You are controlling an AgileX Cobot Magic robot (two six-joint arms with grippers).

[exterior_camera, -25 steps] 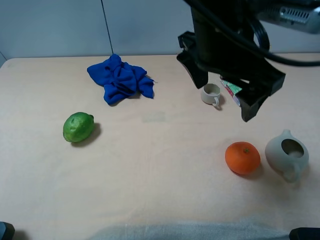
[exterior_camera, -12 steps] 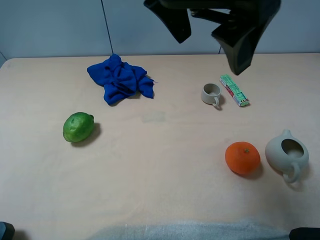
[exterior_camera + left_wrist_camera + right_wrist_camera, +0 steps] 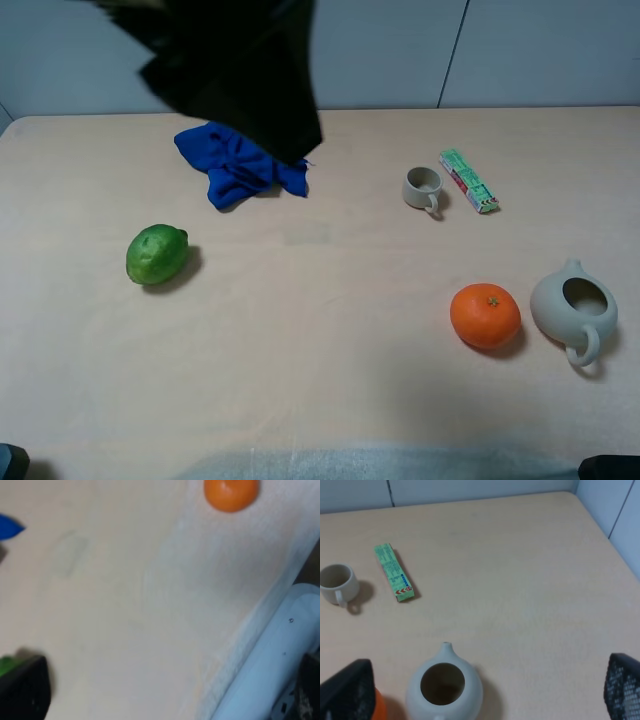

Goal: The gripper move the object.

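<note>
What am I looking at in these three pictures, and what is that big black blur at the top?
The blur is a robot arm sweeping close under a high camera that overlooks the table. The other two pictures come from cameras on each arm's wrist. On the table lie an orange, a grey teapot, a small cup, a green packet, a blue cloth and a green fruit. The dark corners in the right wrist view are the tips of that gripper, spread open. Nothing is held.
</note>
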